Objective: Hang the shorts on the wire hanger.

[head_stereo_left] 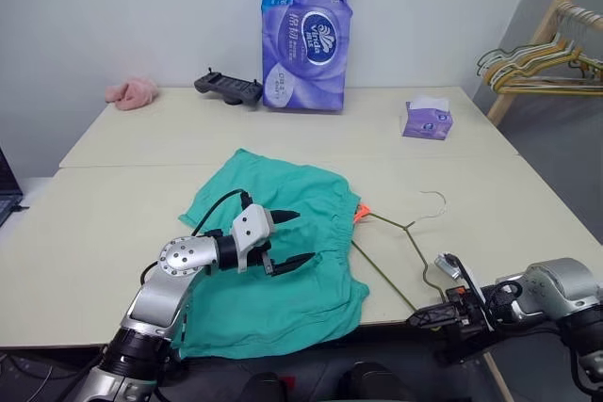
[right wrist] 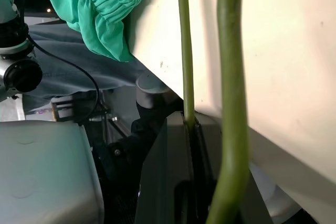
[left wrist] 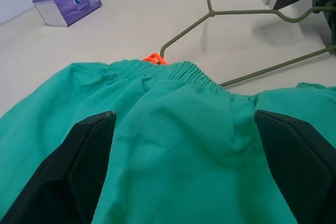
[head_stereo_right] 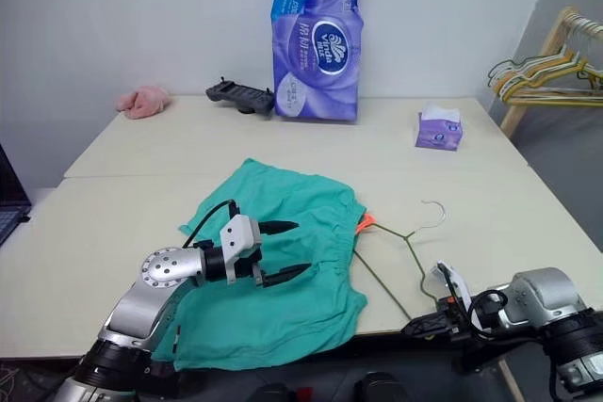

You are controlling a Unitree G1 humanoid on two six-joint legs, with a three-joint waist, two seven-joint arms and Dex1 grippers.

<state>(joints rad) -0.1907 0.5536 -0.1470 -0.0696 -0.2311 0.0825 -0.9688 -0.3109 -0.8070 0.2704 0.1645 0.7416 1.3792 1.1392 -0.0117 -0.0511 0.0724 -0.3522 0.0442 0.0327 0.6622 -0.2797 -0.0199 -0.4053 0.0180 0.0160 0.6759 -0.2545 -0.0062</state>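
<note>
**Shorts flat on table, hanger pinched at its near corner**

Shorts (head_stereo_left: 283, 251): teal-green, spread flat on the near half of the cream table (head_stereo_left: 122, 223), lower hem draped a little over the near edge. Gathered waistband faces right; orange drawstring (head_stereo_left: 360, 214) pokes out at the waistband's far end.

Wire hanger (head_stereo_left: 400, 233): thin olive-gold wire, held a little off the table just right of the shorts, hook pointing far-right. One arm of the triangle meets the waistband right at the drawstring; whether it slips under the cloth cannot be told. Near corner of the hanger reaches the table's near edge.

Left gripper (head_stereo_left: 290, 240): over the middle of the shorts, pointing right toward the waistband, black fingers spread wide, nothing between them. In the left wrist view the two fingers (left wrist: 79, 171) flank bare teal cloth.

Right gripper (head_stereo_left: 429, 315): at the near table edge, right of the shorts, clamped tight on the hanger's near corner; the right wrist view has the wire running up out of the closed fingers.

Far side of table: purple tissue pack (head_stereo_left: 306, 35), small tissue box (head_stereo_left: 427, 120), black controller (head_stereo_left: 228, 88), pink fluffy cloth (head_stereo_left: 132, 92). Bunch of hangers on a wooden rack (head_stereo_left: 537, 61), far right.
</note>
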